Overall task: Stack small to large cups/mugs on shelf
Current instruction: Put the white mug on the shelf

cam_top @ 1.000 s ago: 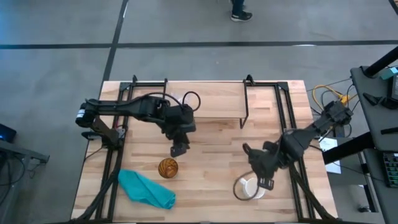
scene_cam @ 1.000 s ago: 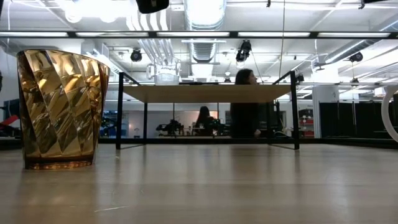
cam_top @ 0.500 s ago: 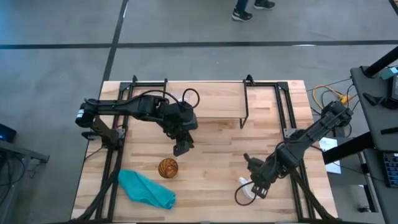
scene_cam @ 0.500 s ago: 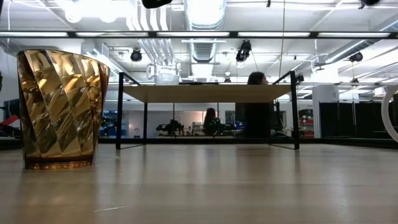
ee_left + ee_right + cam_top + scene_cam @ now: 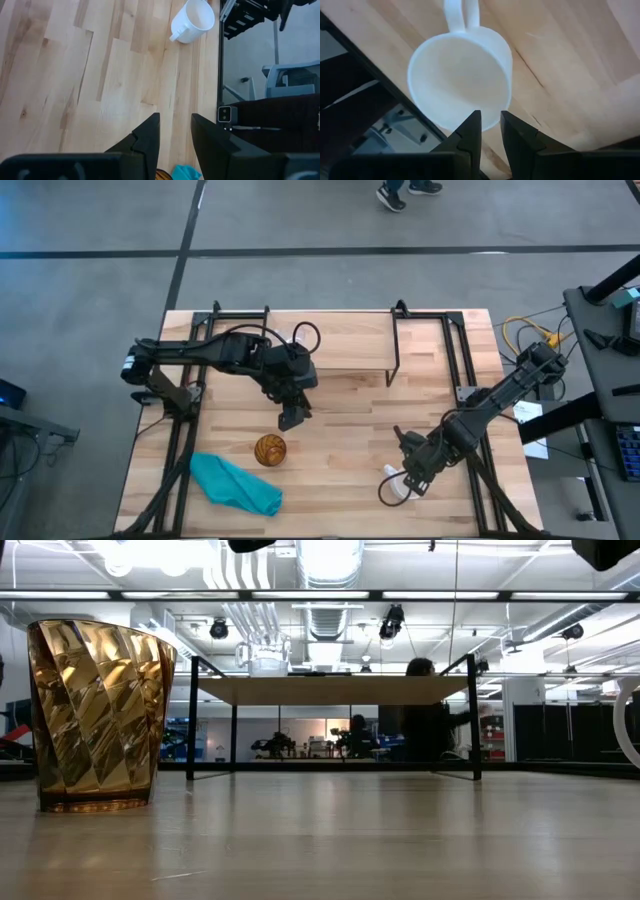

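Observation:
The white mug (image 5: 396,483) stands upright on the table near its near-right corner, with its handle (image 5: 632,725) at the low view's right edge. My right gripper (image 5: 408,478) is just above it, slightly open over its rim (image 5: 490,117). The amber patterned cup (image 5: 269,450) stands on its base near the middle-left of the table (image 5: 98,715). My left gripper (image 5: 290,420) hovers just beyond it, slightly open and empty (image 5: 175,122). A tiny clear glass cup (image 5: 267,662) stands on the shelf (image 5: 330,690) at the far edge. My right gripper is above the white mug's wall (image 5: 492,125) on the side opposite the handle (image 5: 461,15). Both fingers are still above the mug. The fingers come from above, pointing down. The mug rests upright on the table.
A teal cloth (image 5: 235,485) lies crumpled near the near-left corner, close to the amber cup. The shelf's black legs (image 5: 395,345) and the table's black side rails (image 5: 180,450) border the work area. Bare tabletop lies between the two arms. People move in the room behind.
My right gripper has moved toward the table's near edge and down to just above the white mug, then stayed there. The mug and the amber cup have kept their places. A person in the background has walked to the right.

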### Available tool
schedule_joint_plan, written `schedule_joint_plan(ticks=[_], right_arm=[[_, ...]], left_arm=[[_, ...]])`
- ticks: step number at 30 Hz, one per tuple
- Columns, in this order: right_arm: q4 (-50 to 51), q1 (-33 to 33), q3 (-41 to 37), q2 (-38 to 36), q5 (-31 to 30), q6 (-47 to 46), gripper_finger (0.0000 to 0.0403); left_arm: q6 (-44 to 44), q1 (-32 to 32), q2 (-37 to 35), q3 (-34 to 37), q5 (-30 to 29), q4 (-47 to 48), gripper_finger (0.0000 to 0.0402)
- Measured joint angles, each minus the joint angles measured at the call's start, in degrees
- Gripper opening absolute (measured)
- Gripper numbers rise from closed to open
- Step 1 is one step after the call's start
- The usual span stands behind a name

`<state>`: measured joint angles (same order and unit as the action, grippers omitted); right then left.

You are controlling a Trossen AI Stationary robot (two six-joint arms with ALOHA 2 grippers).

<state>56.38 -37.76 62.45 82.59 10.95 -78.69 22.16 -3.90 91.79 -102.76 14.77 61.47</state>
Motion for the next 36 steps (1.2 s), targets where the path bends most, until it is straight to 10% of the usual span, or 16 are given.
schedule_joint_plan(ticks=[36], right_arm=[[-6.1, 0.0, -4.6, 0.0, -0.5, -6.9, 0.0068]], left_arm=[[-0.1, 0.0, -1.8, 0.0, 0.0, 0.0, 0.0096]])
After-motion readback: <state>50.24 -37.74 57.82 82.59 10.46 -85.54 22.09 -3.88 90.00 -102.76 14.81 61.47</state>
